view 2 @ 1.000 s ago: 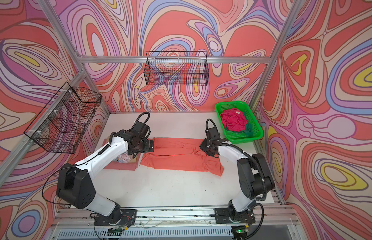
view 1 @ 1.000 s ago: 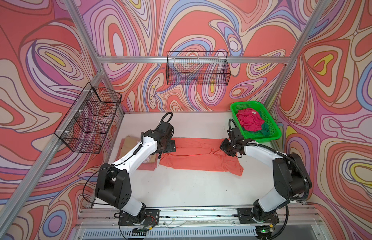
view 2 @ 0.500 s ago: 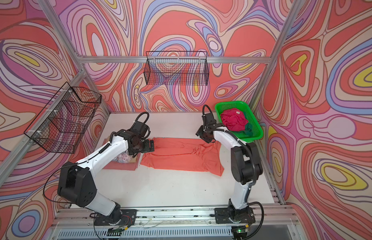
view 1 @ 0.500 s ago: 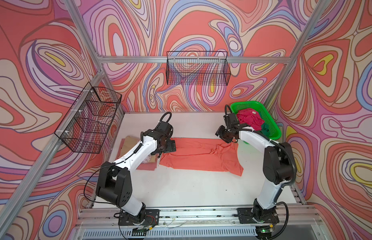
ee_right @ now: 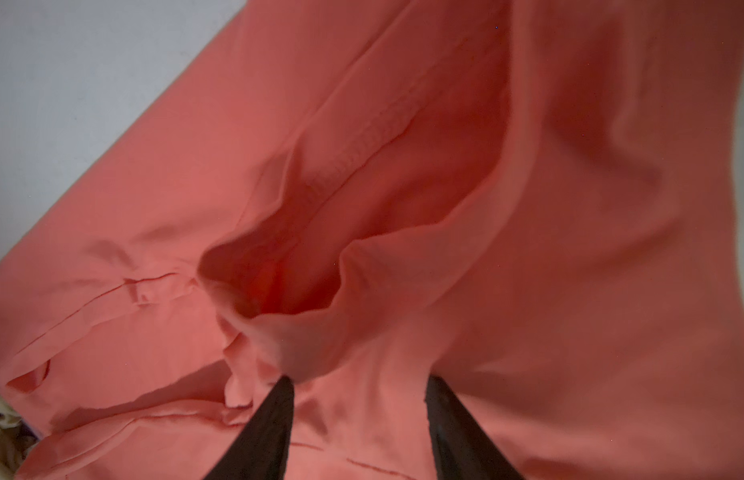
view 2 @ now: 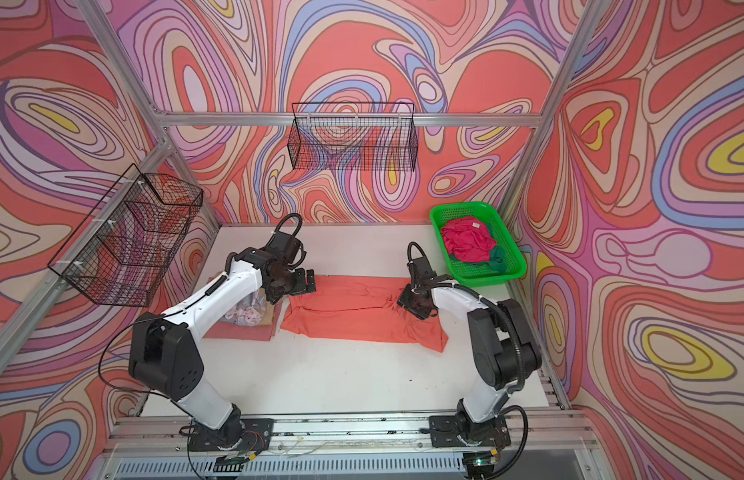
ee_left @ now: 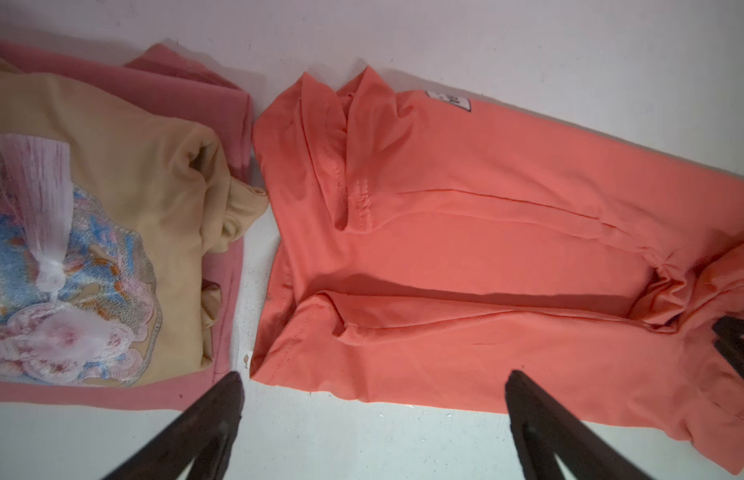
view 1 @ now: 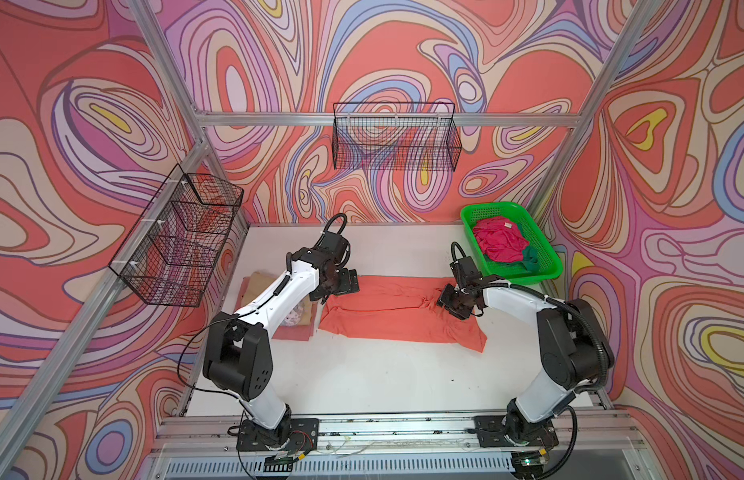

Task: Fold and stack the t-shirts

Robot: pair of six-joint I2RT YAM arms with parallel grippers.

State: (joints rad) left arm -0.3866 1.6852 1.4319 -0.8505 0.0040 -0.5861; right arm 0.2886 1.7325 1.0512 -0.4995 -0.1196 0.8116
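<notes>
The coral-orange t-shirt [view 1: 386, 307] [view 2: 353, 307] lies lengthways on the white table, partly folded and creased. My left gripper [view 1: 346, 281] [ee_left: 374, 376] hovers wide open over its left end [ee_left: 486, 249], holding nothing. My right gripper [view 1: 447, 301] [ee_right: 359, 380] is low over the bunched right end [ee_right: 569, 208]. Its jaws stand apart with cloth lying under them, none pinched. Left of this shirt a tan printed t-shirt [view 1: 258, 291] [ee_left: 133, 166] rests folded on a salmon-pink one [view 1: 295, 330] [ee_left: 195, 79]. A magenta-pink t-shirt [view 1: 497, 243] and a dark green one [view 1: 530, 255] lie crumpled in the basket.
The green plastic basket [view 1: 511, 274] stands at the back right, close behind my right arm. Black wire baskets hang on the back wall [view 1: 395, 141] and the left wall [view 1: 179, 241]. Bare white table [view 1: 382, 374] stretches in front of the shirt.
My right gripper lifted toward the back near the green basket, then came back down onto the shirt's right end with its jaws wider. The left arm has moved slightly toward the back right and stayed open.
</notes>
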